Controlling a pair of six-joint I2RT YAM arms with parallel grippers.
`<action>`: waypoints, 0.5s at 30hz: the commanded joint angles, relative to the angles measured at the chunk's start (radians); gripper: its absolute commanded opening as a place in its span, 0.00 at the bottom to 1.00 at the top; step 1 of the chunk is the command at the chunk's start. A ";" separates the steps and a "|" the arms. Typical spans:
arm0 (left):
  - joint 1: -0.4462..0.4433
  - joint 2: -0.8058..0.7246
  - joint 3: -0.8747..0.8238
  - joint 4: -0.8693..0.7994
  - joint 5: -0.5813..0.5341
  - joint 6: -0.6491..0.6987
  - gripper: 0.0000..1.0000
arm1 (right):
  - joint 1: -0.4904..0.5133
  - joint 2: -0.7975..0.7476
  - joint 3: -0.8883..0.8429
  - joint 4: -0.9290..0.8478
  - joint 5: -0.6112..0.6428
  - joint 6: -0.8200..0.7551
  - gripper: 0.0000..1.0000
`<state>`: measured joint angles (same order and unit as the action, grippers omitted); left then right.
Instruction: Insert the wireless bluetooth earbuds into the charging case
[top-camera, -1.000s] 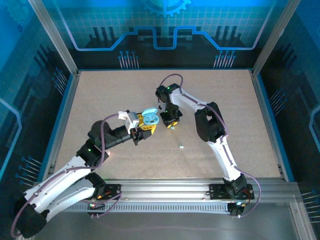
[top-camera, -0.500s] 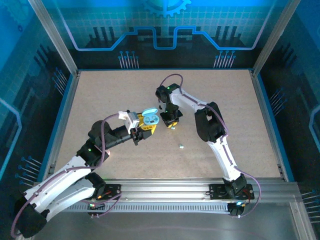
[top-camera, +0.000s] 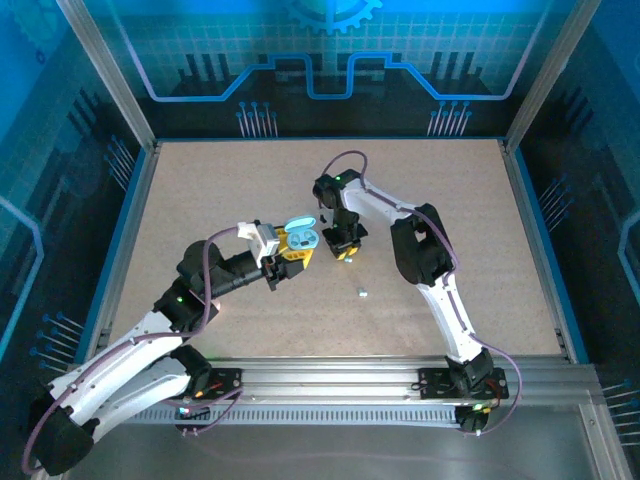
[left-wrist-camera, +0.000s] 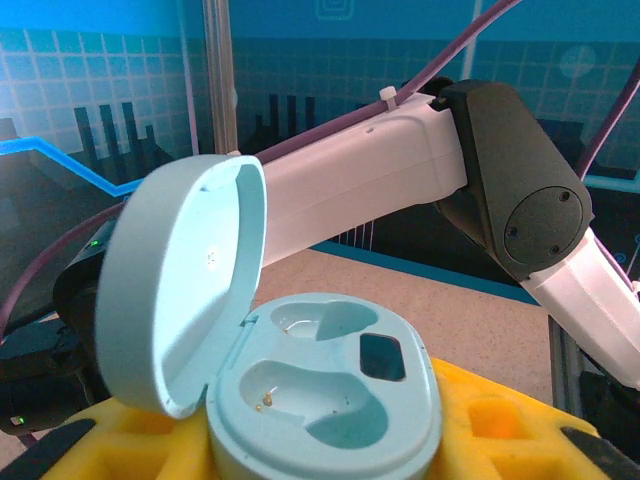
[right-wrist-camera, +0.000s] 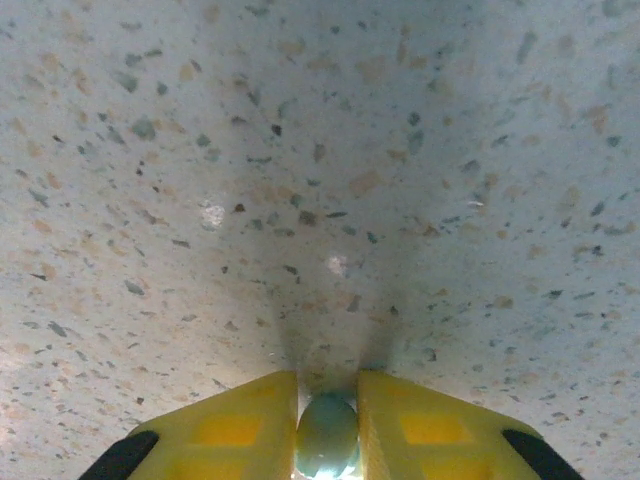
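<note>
squarely inside the right gripper (right-wrist-camera: 327, 392) — one pale earbud (right-wrist-camera: 327, 437)

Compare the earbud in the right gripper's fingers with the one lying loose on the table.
The gripped earbud is pinched between the right gripper's yellow fingers; the loose earbud lies on the table with nothing touching it. The gripped earbud sits down at the table top, well below the open charging case held by the left gripper; the loose earbud lies farther off, toward the near edge. Both are tiny, pale and outside the case.
</note>
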<state>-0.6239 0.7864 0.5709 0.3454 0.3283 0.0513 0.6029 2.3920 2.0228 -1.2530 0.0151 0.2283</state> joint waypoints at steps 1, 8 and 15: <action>0.000 0.000 0.003 0.023 -0.010 -0.005 0.33 | 0.012 -0.002 -0.010 -0.009 -0.016 0.009 0.24; 0.001 0.001 0.004 0.023 -0.009 -0.006 0.33 | 0.014 -0.028 -0.030 -0.014 -0.008 0.003 0.29; 0.001 0.005 0.007 0.023 -0.008 -0.010 0.33 | 0.014 -0.036 -0.037 -0.020 0.013 0.014 0.27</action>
<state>-0.6239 0.7883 0.5709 0.3450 0.3283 0.0509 0.6033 2.3840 2.0083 -1.2407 0.0116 0.2310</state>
